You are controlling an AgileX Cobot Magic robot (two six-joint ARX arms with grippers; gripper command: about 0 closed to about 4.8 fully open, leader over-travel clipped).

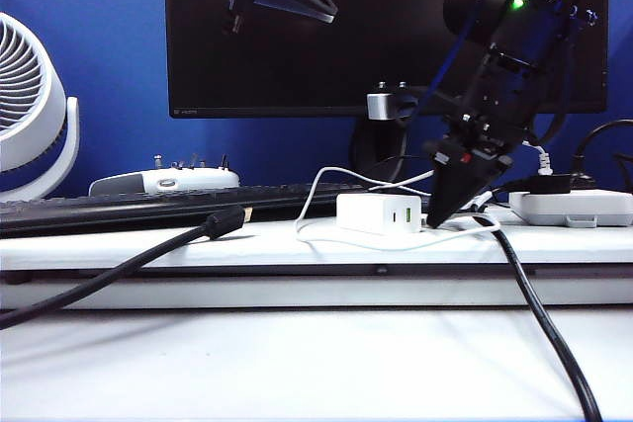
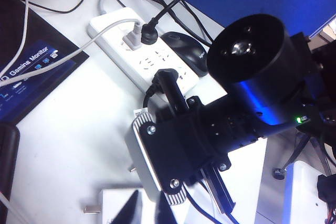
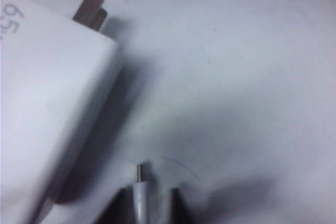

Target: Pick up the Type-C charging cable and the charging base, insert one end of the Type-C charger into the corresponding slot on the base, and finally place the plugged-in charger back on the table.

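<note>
The right gripper point(image 3: 143, 203) is closing on the plug end of the Type-C charging cable point(image 3: 140, 190) between its dark fingertips point(image 3: 118, 205), the jaws still standing wider apart than the plug and the small metal tip poking out past them; taking it so close to the end is probably meant to keep the limp cord stiff enough to aim. In the exterior view this gripper point(image 1: 442, 212) is pointing down at the raised ledge of the table point(image 1: 297, 363), just beside the charging base point(image 1: 378, 212), whose green-lined port is facing the camera. The base is a smooth, matte white plastic block with rounded edges, and flat metal prongs point(image 3: 89, 8) are sticking out of one face; it is lying flat on the ledge, not yet lifted. The thin white cable is looping loosely around it. The left gripper point(image 2: 146, 211) is hanging above the right arm's wrist, its dark finger tips nearly together with nothing visible between them. Beyond lie a white power strip point(image 2: 144, 59) and a black mouse point(image 2: 184, 51).
</note>
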